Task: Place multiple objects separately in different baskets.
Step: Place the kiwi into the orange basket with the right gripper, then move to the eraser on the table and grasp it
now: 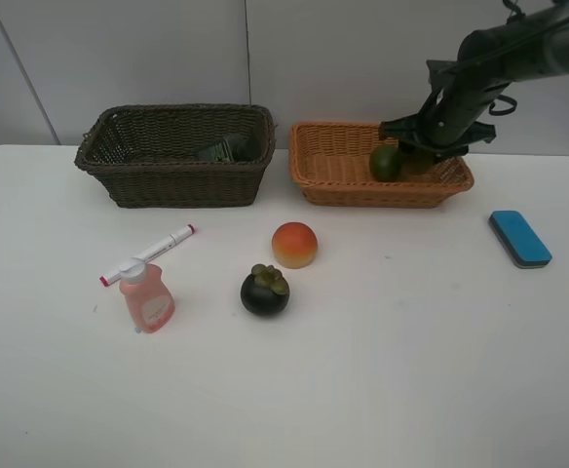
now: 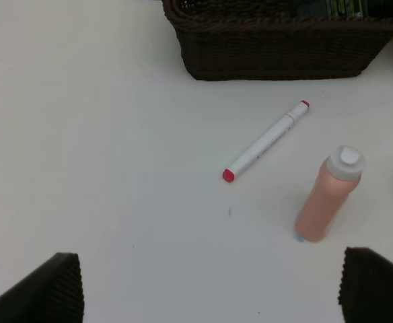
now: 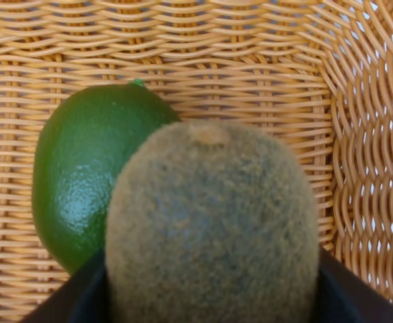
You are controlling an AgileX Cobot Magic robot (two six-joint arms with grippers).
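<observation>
My right gripper [image 1: 427, 148] is shut on the brown kiwi [image 3: 210, 222] and holds it over the right end of the light orange-tan basket [image 1: 333, 175]. The green fruit [image 1: 385, 162] lies in that basket beside the kiwi. An orange peach [image 1: 294, 244], a dark mangosteen [image 1: 265, 290], a pink bottle [image 1: 146, 297], a white-red marker [image 1: 148, 253] and a blue flat block [image 1: 519, 238] rest on the table. My left gripper [image 2: 210, 296] is open above the table, short of the marker [image 2: 267, 141] and pink bottle [image 2: 328, 195].
The dark brown basket [image 1: 172, 180] stands at the back left with a dark item [image 1: 228, 149] inside. The two baskets sit side by side with a narrow gap. The white table [image 1: 411, 370] ends near the wall behind them.
</observation>
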